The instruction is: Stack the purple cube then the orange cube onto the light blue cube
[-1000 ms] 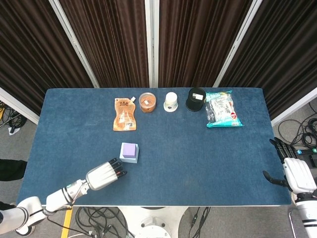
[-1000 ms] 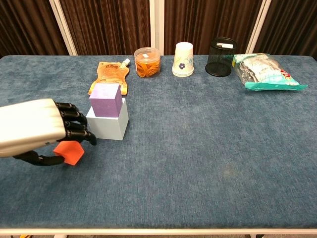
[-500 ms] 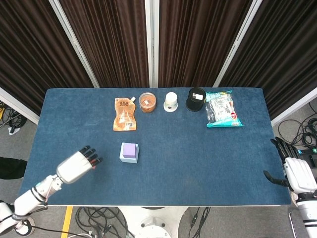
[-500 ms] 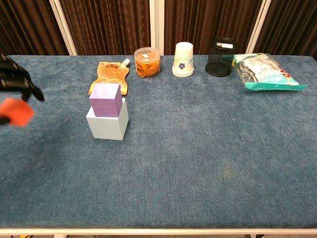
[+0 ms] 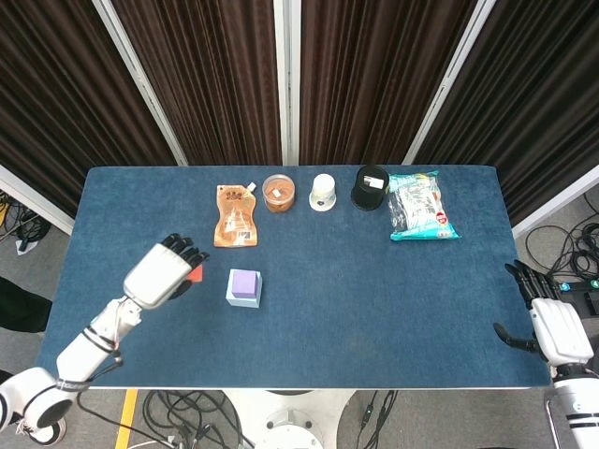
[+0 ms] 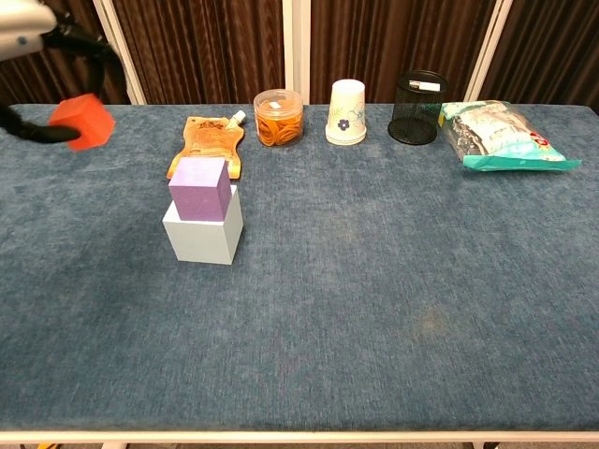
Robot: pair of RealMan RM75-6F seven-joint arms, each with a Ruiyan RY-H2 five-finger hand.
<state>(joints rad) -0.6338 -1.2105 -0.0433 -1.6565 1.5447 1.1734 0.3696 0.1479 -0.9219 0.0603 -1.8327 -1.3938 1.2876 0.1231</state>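
Blue felt table [image 5: 374, 290], dark curtains [image 5: 215, 75] behind. Left hand [image 5: 161, 273] grasping orange cube [image 6: 82, 121] aloft, left of purple cube [image 6: 198, 188]. Right hand [image 5: 547, 323] off right edge, fingers spread, empty.

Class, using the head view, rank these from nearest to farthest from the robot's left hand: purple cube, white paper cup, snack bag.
1. purple cube, just right of the left hand
2. white paper cup, back row, centre
3. snack bag, far right of the back row

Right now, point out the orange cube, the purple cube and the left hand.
orange cube [image 6: 82, 121], chest view, front face.
purple cube [image 6: 198, 188], chest view, front face, on the light blue cube.
left hand [image 5: 161, 272], head view, back of the hand.
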